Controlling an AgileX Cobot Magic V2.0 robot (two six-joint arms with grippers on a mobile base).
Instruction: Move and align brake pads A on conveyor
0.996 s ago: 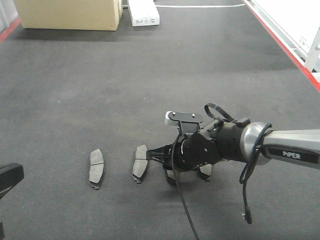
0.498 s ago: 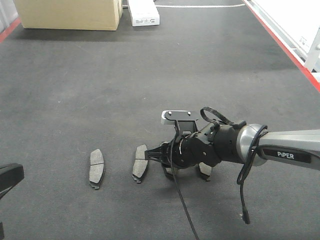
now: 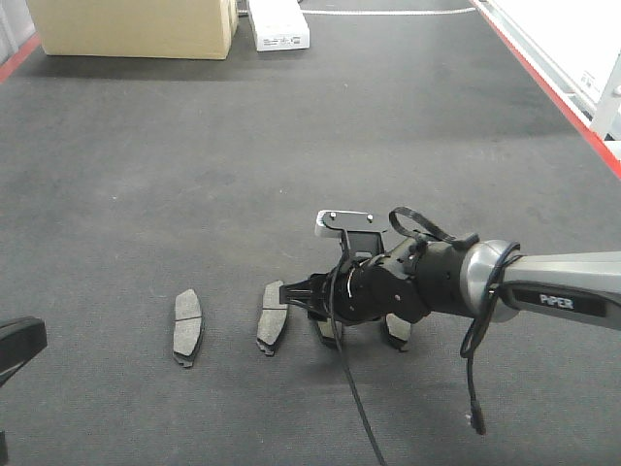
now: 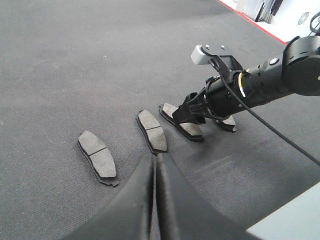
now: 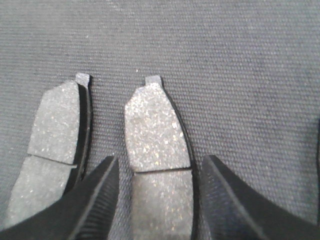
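Four brake pads A lie in a row on the conveyor (image 3: pixel 291 146), a dark felt-like belt. From the left they are the first (image 3: pixel 188 327), second (image 3: pixel 273 317) and third (image 3: pixel 327 332) pads, and a fourth (image 3: pixel 398 330) half hidden behind my right wrist. My right gripper (image 5: pixel 160 165) is open, low over the belt, with its fingers either side of the third pad (image 5: pixel 157 130) and not pinching it. The second pad (image 5: pixel 52 145) lies just left of it. My left gripper (image 4: pixel 155 156) is shut and empty, hovering well to the left of the second pad (image 4: pixel 152 131).
A cardboard box (image 3: pixel 131 27) and a white box (image 3: pixel 278 24) stand at the far end of the belt. The red frame edge (image 3: pixel 553 92) runs along the right side. A cable (image 3: pixel 354 398) hangs from the right arm onto the belt.
My right wrist has shifted slightly left over the third pad. The third pad has moved slightly toward the far end; the others have not visibly moved.
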